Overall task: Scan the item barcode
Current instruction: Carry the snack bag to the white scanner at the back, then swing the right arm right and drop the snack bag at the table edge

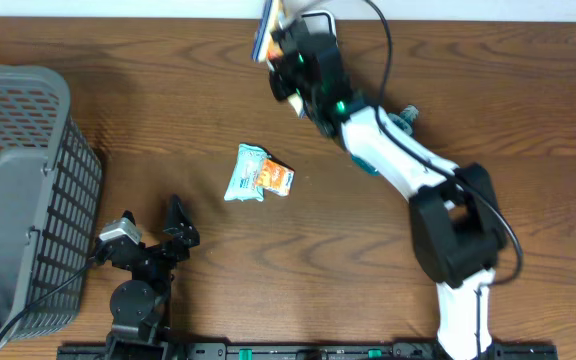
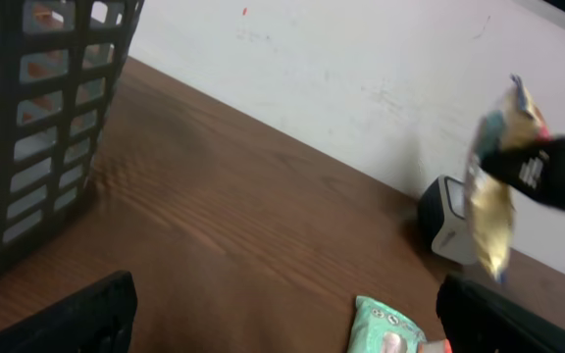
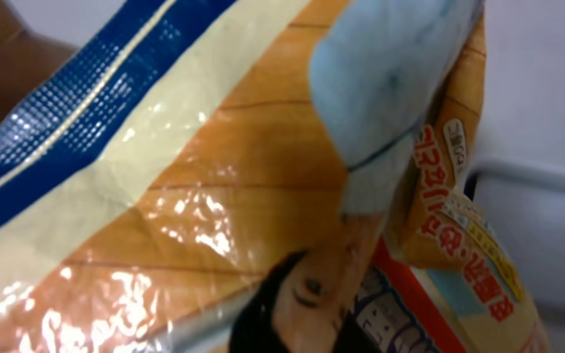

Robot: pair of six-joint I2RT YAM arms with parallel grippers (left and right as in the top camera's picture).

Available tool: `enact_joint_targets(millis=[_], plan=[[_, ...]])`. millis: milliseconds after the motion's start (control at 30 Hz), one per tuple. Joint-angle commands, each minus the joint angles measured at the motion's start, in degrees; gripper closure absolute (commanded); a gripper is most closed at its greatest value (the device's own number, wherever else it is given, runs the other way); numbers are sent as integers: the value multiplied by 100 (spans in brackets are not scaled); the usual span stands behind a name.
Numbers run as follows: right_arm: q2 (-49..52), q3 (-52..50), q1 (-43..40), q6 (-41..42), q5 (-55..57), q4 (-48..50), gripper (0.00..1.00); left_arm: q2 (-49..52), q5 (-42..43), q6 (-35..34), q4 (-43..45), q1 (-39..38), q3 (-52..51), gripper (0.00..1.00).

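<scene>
So the right hand (image 1: 286, 48) is pinching a glossy, crinkly snack packet (image 1: 265, 30) above the boxy scanner (image 2: 447, 221) at the wood-grain bench's (image 1: 368, 260) far edge. The left hand (image 1: 153, 235) is spread wide beside the grey lattice basket (image 1: 68, 200), and a crumpled pouch (image 1: 258, 172) lies mid-bench.

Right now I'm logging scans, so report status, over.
Right tool shut on snack packet, raised near the scanner. Left tool open, empty. Second packet lies mid-table, clear of both.
</scene>
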Motion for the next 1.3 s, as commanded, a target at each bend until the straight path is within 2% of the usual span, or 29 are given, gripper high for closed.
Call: enact_joint_targets(millis=[0, 100, 233, 433, 600, 833, 967, 1133, 1267], plan=[[752, 1488, -46, -378, 179, -389, 99, -4, -35, -50, -192, 24, -116, 2], [1397, 2465, -52, -516, 538, -804, 99, -4, -35, -50, -192, 24, -116, 2], [1989, 3274, -81, -511, 623, -1128, 99, -4, -35, -50, -192, 24, -116, 2], [2225, 3421, -120, -468, 1014, -1158, 99, -4, -35, -50, -192, 24, -116, 2], [2188, 3519, -103, -745, 1652, -1471, 99, -4, -35, -48, -192, 24, -116, 2], [1897, 4566, -203, -332, 1705, -3626, 99, -4, -35, -50, -192, 24, -116, 2], [1379, 5082, -389, 131, 2229, -5106, 99, -4, -35, -50, -192, 24, -116, 2], [590, 5141, -817, 483, 2776, -6568, 99, -4, -35, -50, -192, 24, -116, 2], [264, 5139, -1467, 678, 3224, -7484, 99, -4, -35, -50, -192, 24, -116, 2]])
